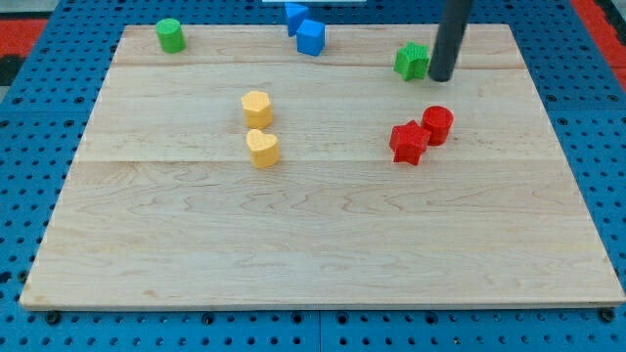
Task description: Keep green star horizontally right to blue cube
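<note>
rod work at the view's top: my tip [440,78] (no pincer to open or close) touches the green star [412,61] on its right, star already right of blue cube [311,37], slightly lower.

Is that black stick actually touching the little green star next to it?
Touching, as far as the camera view shows: my tip sits right against the green star on the view's right side, with no strip of board visible between them.
</note>
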You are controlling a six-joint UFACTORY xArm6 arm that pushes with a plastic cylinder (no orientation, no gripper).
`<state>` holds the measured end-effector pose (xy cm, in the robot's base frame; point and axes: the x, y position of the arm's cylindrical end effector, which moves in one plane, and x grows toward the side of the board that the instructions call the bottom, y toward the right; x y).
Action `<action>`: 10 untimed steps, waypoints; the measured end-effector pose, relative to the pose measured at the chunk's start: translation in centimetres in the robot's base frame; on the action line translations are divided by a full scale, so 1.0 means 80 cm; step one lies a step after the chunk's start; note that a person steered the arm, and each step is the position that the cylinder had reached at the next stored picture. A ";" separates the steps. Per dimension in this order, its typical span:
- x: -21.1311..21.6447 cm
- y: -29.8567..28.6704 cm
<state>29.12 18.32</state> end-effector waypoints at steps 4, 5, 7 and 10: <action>-0.017 -0.091; -0.017 -0.033; 0.002 0.009; -0.039 0.029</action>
